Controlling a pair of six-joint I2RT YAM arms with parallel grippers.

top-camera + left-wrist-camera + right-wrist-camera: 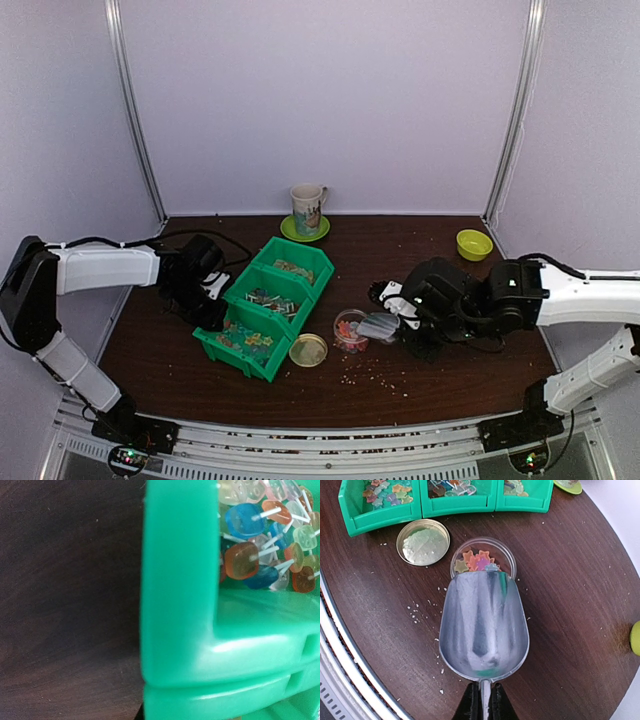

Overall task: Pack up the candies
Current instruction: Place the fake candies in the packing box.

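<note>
- Black left gripper (207,292) sits low at the left flank of a row of 3 green bins (238,362), close against them. Its fingers are out of its own camera's sight; the jaws are closed down, and whether they pinch a bin wall cannot be told.
- The left wrist view is filled by 1 bin corner seen close up, with translucent blue and orange sweets on white sticks (260,545) heaped inside.
- The bins run diagonally across the dark wooden table (470,330), each holding mixed-coloured pieces.
- Behind them, near the back wall, a printed mug (307,207) stands upright on a green saucer (322,233).
- A round tan lid (308,350) lies flat just beside the nearest bin, apart from the jar.
- The clear round jar (483,539) stands open just right of the lid. The candies (476,560), star-shaped in orange, yellow, pink and green, lie inside it.
- A metal scoop (482,625) reaches over the jar's near rim, its lip above the candies.
- The right gripper (483,705) is clamped tight on the scoop's thin handle.
- Pale crumbs (375,375) dot the table in front of the jar.
- A small yellow-green bowl (474,250) sits far right, well apart.
</note>
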